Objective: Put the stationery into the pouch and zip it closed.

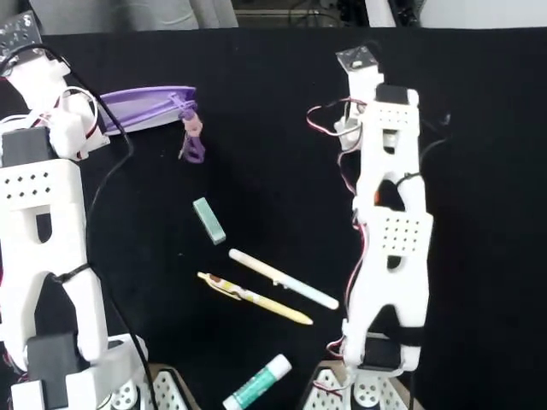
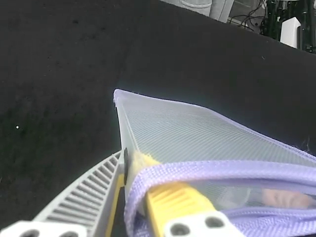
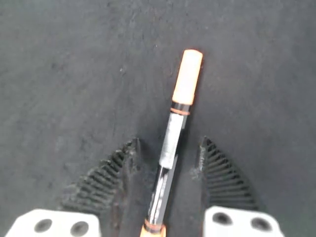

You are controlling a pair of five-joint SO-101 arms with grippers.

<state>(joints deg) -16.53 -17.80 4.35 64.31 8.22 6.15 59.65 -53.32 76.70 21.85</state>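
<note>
The left gripper [image 2: 129, 160] pinched the zippered rim of the translucent, purple-trimmed mesh pouch [image 2: 197, 133]. The right gripper [image 3: 169, 143] hung spread, an orange-capped, dark-barrelled marker [image 3: 186, 74] lying between its fingers, apart from both, on the black table [image 3: 59, 59].

Open purple pouch [image 1: 141, 104]; pens [image 1: 282, 279] loose

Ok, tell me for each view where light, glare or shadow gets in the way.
High view: even light, no shadows readable on the black table cloth. Left wrist view: the translucent mesh pouch with purple zip, clamped in the left gripper, glows pale. Right wrist view: glare streaks the barrel of the orange-capped pen; the open right gripper's dark fingers nearly merge with the cloth.
</note>
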